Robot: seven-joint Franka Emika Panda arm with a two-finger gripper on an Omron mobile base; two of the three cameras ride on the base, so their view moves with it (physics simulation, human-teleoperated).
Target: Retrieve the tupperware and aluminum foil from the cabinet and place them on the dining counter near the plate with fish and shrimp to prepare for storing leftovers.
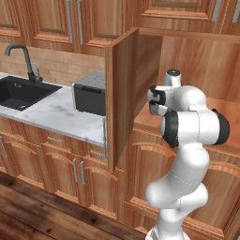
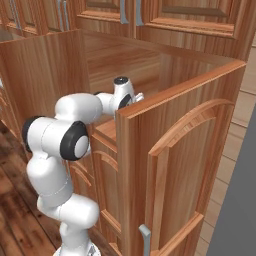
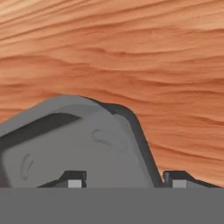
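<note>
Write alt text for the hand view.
A shallow dark grey rectangular plastic container with rounded corners lies close below the camera on a warm brown wood-grain surface. The two dark fingertips of the gripper stand apart, with the container's right corner between them.

There is one robot arm [image 1: 187, 140], and its hand reaches into one open cabinet [image 2: 130, 60]. This cabinet has two doors swung open: one door [image 1: 123, 93] at the left side and one door [image 2: 180, 165] at the right side. In the hand view, one dark grey tupperware [image 3: 74, 140] lies on the wooden shelf, and two small finger tips [image 3: 75, 180] stand at the bottom, one at each side of its corner. On the marble worktop [image 1: 51, 115] I count one black sink [image 1: 21, 91], one dark faucet [image 1: 26, 61] and one black toaster [image 1: 90, 93]. On the right door one grey bar handle [image 2: 145, 240] can be seen.
</note>
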